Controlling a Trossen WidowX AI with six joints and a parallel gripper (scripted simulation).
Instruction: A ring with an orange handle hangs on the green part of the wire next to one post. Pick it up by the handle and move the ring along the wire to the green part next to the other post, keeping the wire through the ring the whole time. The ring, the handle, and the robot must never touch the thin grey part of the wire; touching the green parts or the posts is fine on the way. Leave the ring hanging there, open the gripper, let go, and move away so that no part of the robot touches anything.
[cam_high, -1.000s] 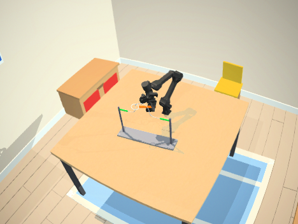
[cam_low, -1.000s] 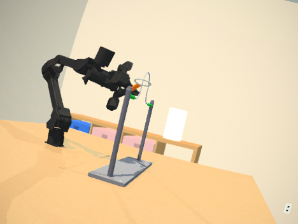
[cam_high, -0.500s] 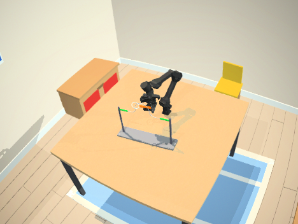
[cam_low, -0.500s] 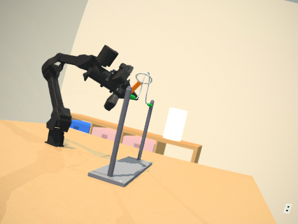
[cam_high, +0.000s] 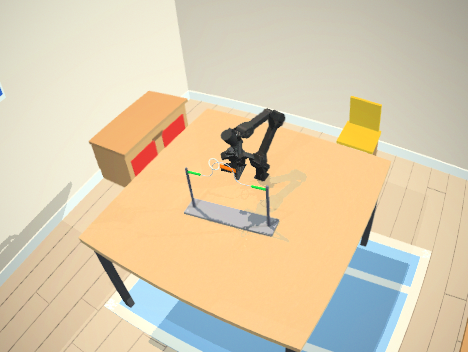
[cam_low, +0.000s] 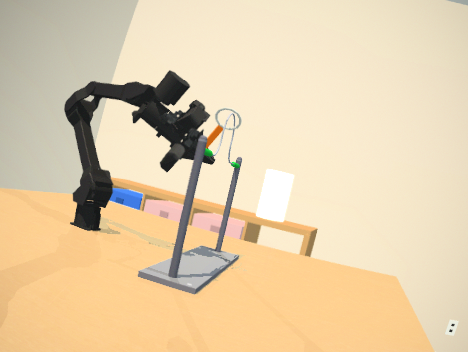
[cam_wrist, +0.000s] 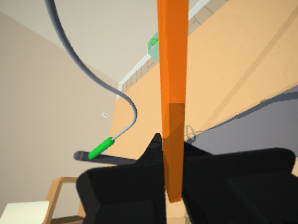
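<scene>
Robot arm (cam_high: 271, 140) (cam_low: 86, 140): all matte blk, boxy jt housings, slim links, blk tool (cam_high: 238, 170) (cam_low: 210, 154) (cam_wrist: 161, 137).

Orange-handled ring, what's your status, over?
Gripper shut on orange handle. Ring up around the wire's raised part, off both green parts. Thin grey wire close by.
</scene>
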